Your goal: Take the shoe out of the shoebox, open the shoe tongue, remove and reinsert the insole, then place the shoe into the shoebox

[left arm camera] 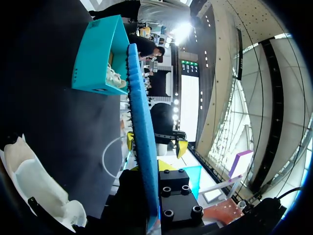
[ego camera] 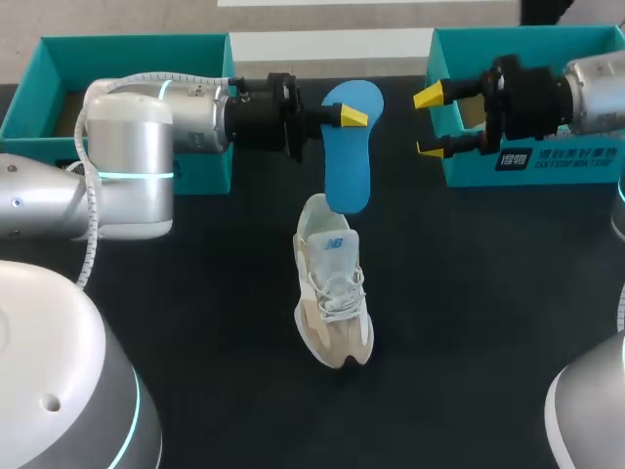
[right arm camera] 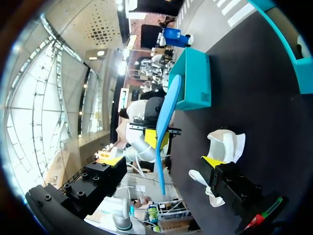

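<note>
Blue insole (ego camera: 349,147) is held out flat, its near tip high above the shoe (ego camera: 332,293) lying mid-desk (ego camera: 469,322); your left jaws grip its far part. Your right jaws stand wide, holding nothing, before the shoebox (ego camera: 547,168) at the far right corner.

insole (ego camera: 349,161) overhangs shoe (ego camera: 332,293) mouth
</note>
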Available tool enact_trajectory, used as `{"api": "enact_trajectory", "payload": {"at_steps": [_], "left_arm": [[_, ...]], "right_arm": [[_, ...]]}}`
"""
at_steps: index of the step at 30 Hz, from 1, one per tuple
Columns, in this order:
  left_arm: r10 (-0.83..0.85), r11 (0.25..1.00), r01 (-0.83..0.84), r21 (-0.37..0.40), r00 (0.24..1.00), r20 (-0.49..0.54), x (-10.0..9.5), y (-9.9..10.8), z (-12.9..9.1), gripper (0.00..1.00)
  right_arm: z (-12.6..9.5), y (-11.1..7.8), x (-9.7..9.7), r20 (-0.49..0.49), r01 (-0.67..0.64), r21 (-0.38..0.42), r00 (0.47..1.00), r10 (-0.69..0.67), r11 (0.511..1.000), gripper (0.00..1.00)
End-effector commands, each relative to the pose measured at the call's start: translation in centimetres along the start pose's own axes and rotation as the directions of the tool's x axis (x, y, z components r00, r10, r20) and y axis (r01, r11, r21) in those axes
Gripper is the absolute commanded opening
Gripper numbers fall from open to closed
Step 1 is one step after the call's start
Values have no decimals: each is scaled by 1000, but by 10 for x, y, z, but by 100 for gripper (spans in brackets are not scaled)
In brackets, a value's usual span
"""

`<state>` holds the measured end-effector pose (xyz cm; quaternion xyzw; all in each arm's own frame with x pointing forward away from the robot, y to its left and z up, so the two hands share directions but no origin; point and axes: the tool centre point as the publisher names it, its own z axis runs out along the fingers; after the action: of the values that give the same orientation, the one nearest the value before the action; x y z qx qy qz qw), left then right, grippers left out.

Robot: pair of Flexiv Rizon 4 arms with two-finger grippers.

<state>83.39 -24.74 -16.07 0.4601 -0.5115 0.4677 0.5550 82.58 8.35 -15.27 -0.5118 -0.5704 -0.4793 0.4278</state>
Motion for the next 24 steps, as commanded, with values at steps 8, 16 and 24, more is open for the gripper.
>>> {"api": "enact_trajectory", "payload": {"at_steps": [8, 16, 24], "left_arm": [[0, 1000, 0, 0, 1000, 1, 0, 0, 0, 0], [0, 1000, 0, 0, 1000, 1, 0, 0, 0, 0], [434, 901, -434, 14, 901, 4, 1, -9, -5, 0]], "right_arm": [[1, -2, 4, -28, 24, -22, 999, -24, 999, 100], [1, -2, 4, -28, 24, -22, 999, -24, 999, 100], [1, -2, 4, -28, 24, -22, 999, -24, 999, 100]]}}
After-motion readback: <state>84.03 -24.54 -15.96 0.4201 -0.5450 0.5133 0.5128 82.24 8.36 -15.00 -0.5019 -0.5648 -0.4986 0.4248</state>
